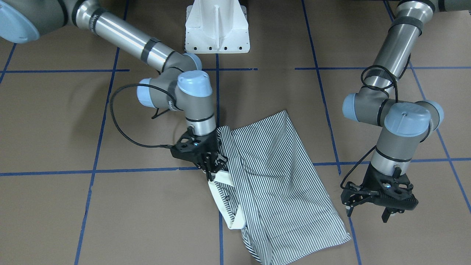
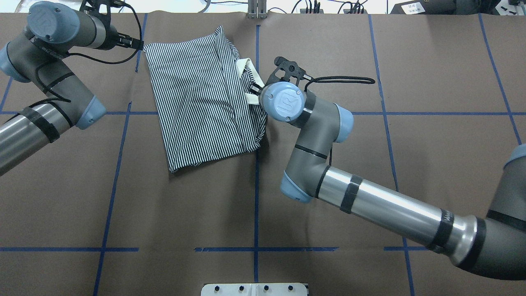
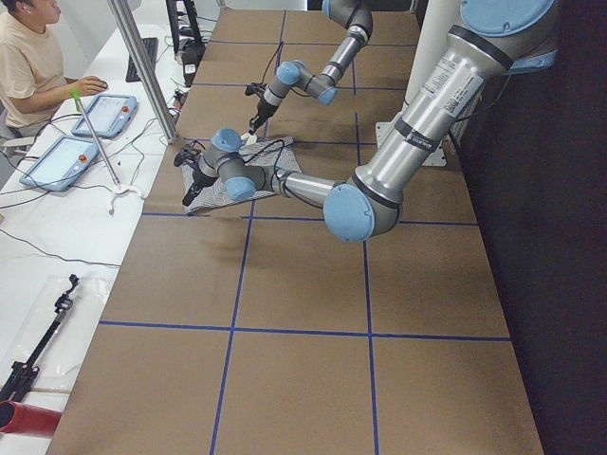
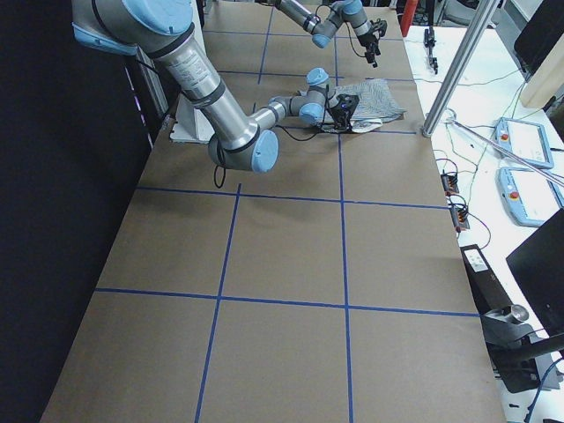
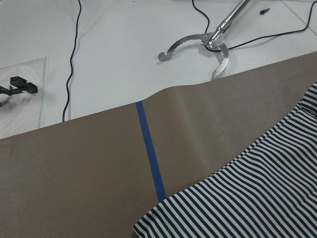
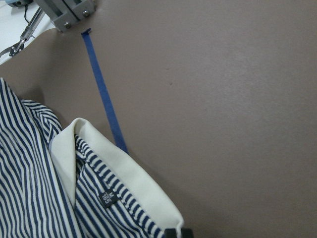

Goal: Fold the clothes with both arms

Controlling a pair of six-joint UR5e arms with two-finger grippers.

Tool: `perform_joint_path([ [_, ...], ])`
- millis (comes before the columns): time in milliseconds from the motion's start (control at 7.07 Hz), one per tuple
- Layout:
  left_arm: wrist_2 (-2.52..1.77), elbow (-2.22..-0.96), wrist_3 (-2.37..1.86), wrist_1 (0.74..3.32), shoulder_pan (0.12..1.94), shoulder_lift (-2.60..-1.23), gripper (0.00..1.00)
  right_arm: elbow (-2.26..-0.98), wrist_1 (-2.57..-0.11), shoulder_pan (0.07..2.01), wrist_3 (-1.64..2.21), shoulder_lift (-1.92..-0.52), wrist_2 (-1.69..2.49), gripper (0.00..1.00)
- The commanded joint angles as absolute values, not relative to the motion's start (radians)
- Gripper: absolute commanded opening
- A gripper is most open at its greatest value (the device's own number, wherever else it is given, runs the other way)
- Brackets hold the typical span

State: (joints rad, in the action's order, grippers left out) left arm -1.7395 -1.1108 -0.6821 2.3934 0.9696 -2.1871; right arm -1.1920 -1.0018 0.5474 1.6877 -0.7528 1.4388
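Shirt (image 1: 272,173): collar (image 1: 234,218) in right claw (image 1: 212,173) (left claw (image 1: 367,213) apart).

Bright, even light, soft shadows (glare on right arm (image 2: 386,207)).

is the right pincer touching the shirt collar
Touching. The right wrist view shows the right pincer tips pinching the corner of the cream collar; the front-facing view agrees.

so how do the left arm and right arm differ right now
The right arm has its jaws on the cream collar of the shirt; the left arm has its jaws over bare table beside the shirt. The right arm's jaws look shut on the collar; the left arm's jaws are spread open, holding nothing. Both point their wrists down at the table.
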Motion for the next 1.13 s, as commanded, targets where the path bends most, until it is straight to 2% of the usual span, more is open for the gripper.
perform_joint_path([
  [0,-1.74,-1.132,-0.686,2.393,0.966,-2.178,1.0,-1.424,-0.997,0.5,1.687,-0.967,1.416,0.0],
  [708,-1.74,-1.134,-0.687,2.393,0.957,-2.177,1.0,-1.685,-0.991,0.422,1.686,-1.259,1.358,0.0],
  [849,-1.741,-1.134,-0.687,2.393,0.957,-2.177,1.0,-1.695,-0.991,0.417,1.684,-1.278,1.358,0.22],
  [991,-1.741,-1.134,-0.687,2.393,0.956,-2.177,1.0,-1.69,-1.002,0.391,1.63,-1.275,1.329,0.99],
])
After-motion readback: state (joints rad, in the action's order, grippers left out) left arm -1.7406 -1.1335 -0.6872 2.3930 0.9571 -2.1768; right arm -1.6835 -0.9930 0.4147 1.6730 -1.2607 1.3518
